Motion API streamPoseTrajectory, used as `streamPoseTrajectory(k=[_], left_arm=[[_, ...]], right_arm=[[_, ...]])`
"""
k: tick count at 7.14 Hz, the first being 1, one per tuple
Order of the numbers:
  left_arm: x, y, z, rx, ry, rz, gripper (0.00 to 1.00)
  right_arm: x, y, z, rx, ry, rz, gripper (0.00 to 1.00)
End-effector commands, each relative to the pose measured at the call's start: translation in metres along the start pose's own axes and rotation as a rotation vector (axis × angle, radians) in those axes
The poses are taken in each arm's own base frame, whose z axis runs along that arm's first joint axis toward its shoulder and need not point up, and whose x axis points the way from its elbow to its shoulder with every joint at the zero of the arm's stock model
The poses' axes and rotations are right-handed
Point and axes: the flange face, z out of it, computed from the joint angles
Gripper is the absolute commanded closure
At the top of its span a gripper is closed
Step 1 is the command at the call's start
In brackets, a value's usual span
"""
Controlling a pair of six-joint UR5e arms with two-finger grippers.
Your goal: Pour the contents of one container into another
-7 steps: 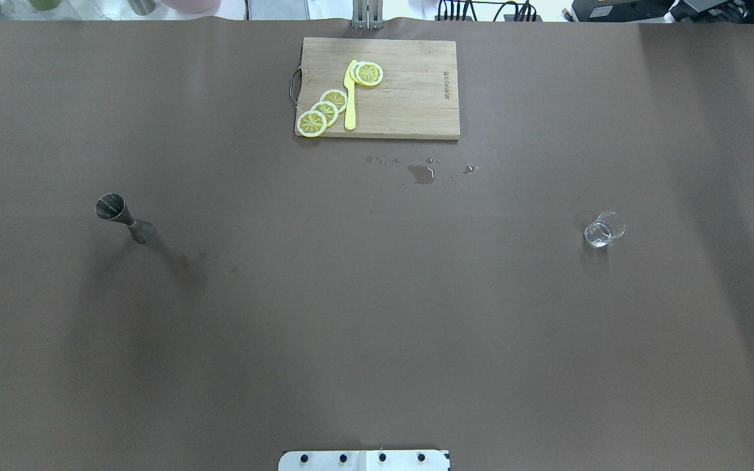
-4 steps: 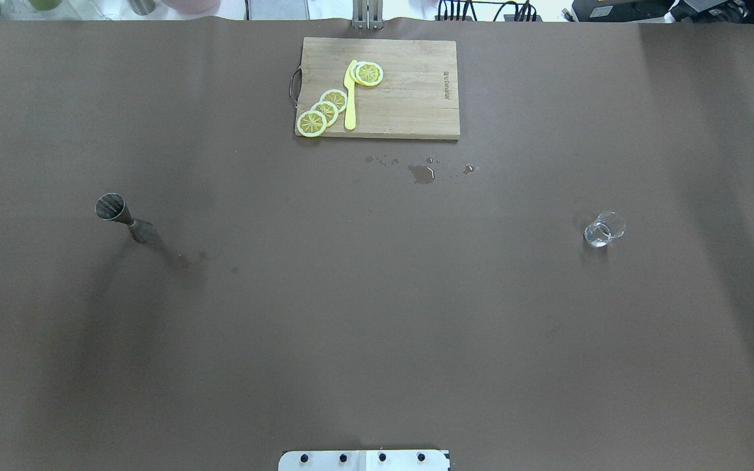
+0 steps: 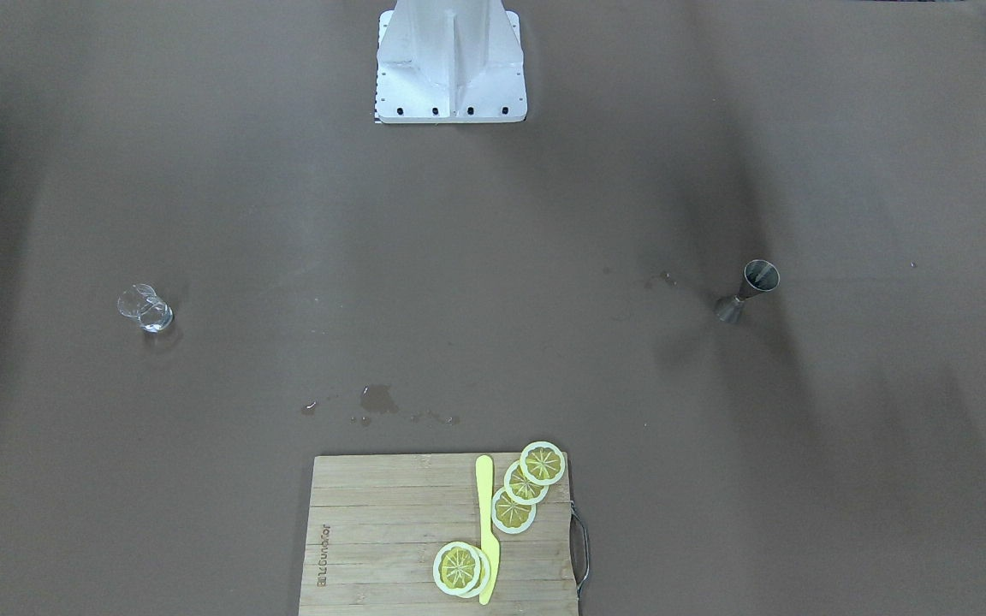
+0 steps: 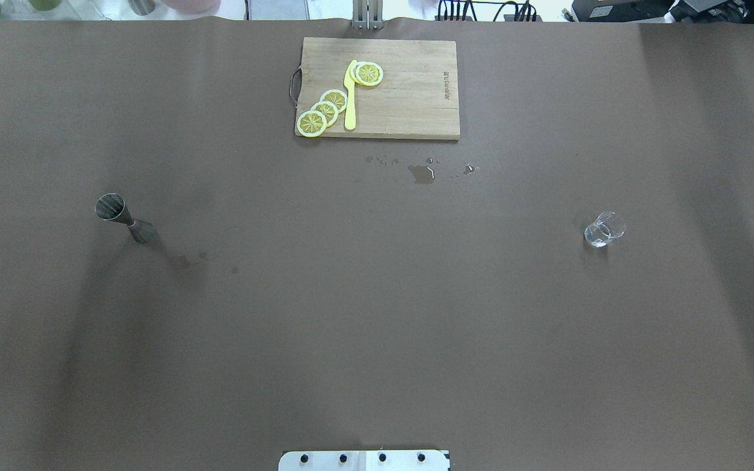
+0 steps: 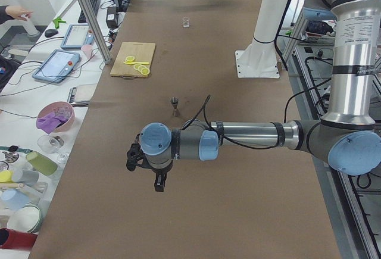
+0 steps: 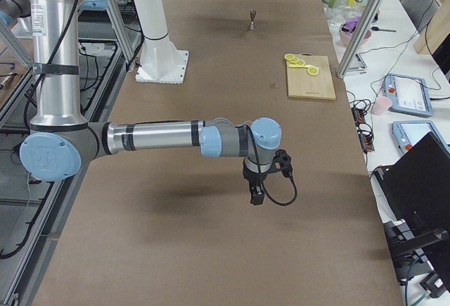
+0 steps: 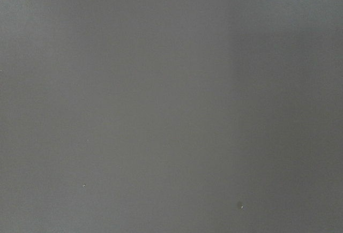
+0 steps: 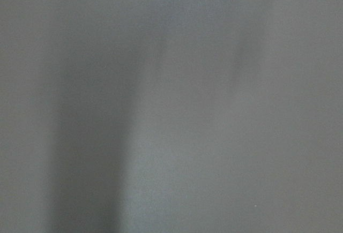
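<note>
The steel jigger (image 4: pixel 125 219) stands upright on the brown table cover at the left of the overhead view, also seen as the jigger (image 3: pixel 745 291) in the front view. The clear glass (image 4: pixel 604 229) stands far off at the right, alone. Neither arm shows in the overhead or front views. The left gripper (image 5: pixel 159 183) hangs over bare table well short of the jigger (image 5: pixel 174 105). The right gripper (image 6: pixel 257 195) hangs over bare table too. Both show only in the side views, so I cannot tell whether they are open or shut. Both wrist views show only table cover.
A wooden cutting board (image 4: pixel 410 98) with lemon slices (image 4: pixel 324 110) and a yellow knife (image 4: pixel 350 98) lies at the far middle. Small wet spots (image 4: pixel 421 173) sit just in front of it. The robot's base plate (image 4: pixel 364 460) is at the near edge.
The jigger, glass and board have not moved. Only the soft arm shadows on the table cover have drifted slightly.
</note>
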Motion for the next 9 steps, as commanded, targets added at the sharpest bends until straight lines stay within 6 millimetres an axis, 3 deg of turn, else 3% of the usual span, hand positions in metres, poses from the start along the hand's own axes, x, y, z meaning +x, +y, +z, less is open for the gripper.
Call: streamPoseTrajectory(k=[1,4,9], left_arm=[[0.0,0.0,0.0,0.0,0.002,-0.004,0.02],[0.022,-0.023,-0.016,0.034,-0.004,-0.108,0.02],[0.032,-0.023,-0.024,0.05,0.002,-0.095,0.02]], right_arm=[[-0.002,0.001,-0.001,0.002,-0.008,0.08,0.0],[-0.006,-0.003,-0.005,0.012,-0.011,0.18,0.0],[-0.005,-0.002,-0.005,0.011,-0.011,0.181,0.0]])
